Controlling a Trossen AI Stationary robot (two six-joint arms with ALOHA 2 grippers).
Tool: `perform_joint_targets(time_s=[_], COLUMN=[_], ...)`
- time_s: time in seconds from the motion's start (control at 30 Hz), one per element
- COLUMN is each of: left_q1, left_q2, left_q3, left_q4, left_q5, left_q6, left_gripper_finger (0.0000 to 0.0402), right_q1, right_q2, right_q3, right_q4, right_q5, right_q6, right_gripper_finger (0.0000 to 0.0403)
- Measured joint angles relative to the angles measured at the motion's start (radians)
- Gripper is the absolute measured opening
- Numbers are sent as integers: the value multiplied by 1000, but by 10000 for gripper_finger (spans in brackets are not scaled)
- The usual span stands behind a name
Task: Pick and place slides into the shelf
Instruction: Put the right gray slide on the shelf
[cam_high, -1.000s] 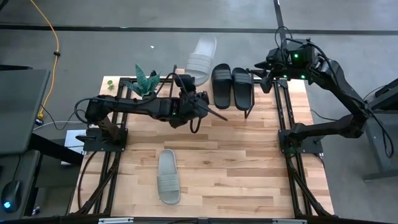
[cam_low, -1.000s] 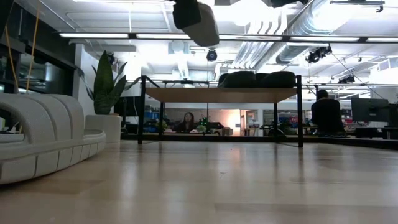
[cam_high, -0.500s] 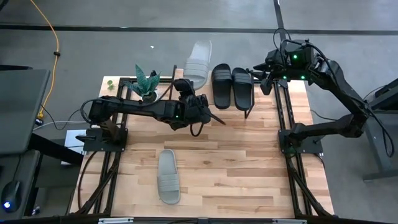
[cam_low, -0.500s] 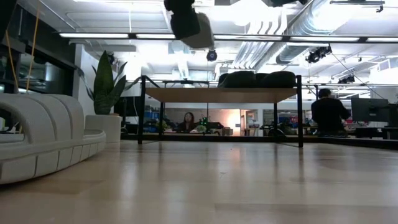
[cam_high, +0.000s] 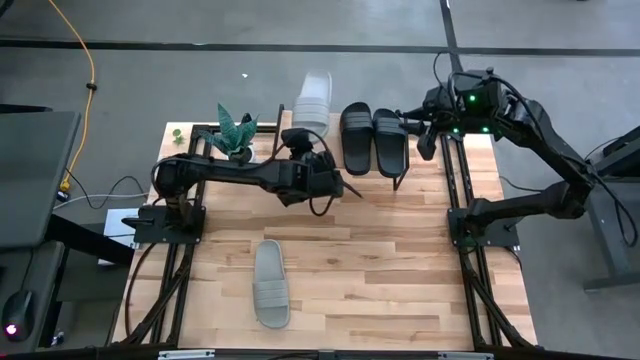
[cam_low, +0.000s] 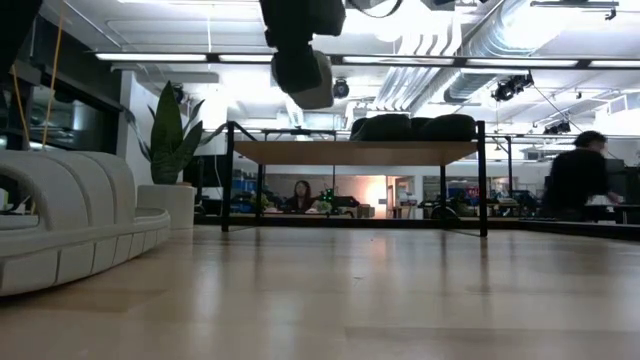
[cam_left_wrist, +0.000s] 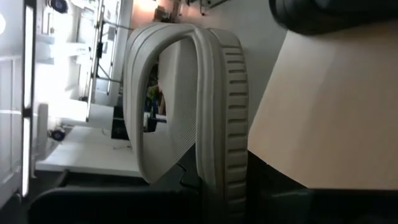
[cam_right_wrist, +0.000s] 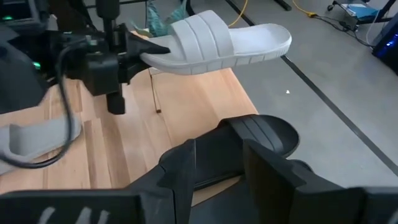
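Observation:
My left gripper (cam_high: 300, 140) is shut on a pale grey-green slide (cam_high: 312, 100) and holds it in the air over the left part of the shelf (cam_high: 331, 135). The slide sticks out past the shelf's far edge. It also shows in the right wrist view (cam_right_wrist: 211, 40) and the low view (cam_low: 305, 75). Two black slides (cam_high: 373, 140) lie side by side, soles down, on the shelf's right part. My right gripper (cam_high: 424, 128) is open just right of them. A second pale slide (cam_high: 270, 283) lies on the tabletop near the front. My left gripper pinches the pale slide's sole at the end nearer the strap (cam_right_wrist: 151, 57) between its two fingers. The fingers come about level from the table's near side, along the slide. The slide is lifted clear, strap up and roughly level, with its free end (cam_right_wrist: 277, 37) toward the far edge.
A small potted plant (cam_high: 236, 135) stands left of the shelf at the table's far edge. The shelf's thin black legs (cam_right_wrist: 153, 93) stand at its ends. Bare tabletop (cam_high: 400, 260) lies between the shelf and the near slide. People show in the room behind (cam_low: 578, 180).
My left gripper has carried the pale slide a little way down. The slide has swung from slanting toward the far right to pointing nearly straight at the far edge. It stays lifted clear.

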Motion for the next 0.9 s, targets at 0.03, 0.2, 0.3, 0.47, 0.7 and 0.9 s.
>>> perform_joint_targets(time_s=[0.03,0.2,0.3,0.47,0.7,0.9], left_q1=[0,-2,-2,-2,-2,-2], left_q2=[0,0,13,36,84,113], left_q3=[0,0,1,2,-1,2], left_q4=[-16,-59,-65,-94,-132,-113], left_q5=[2,17,27,38,39,43], left_q6=[-24,-91,-117,-169,-212,-232], left_gripper_finger=[33,33,33,33,33,33], right_q1=[3,8,8,8,8,20], right_q2=[0,0,0,0,0,0], right_q3=[0,0,0,0,0,0], right_q4=[0,0,0,-2,-6,-11], right_q5=[0,15,15,15,11,6], right_q6=[0,0,0,0,1,4], right_gripper_finger=[126,126,126,126,126,126])
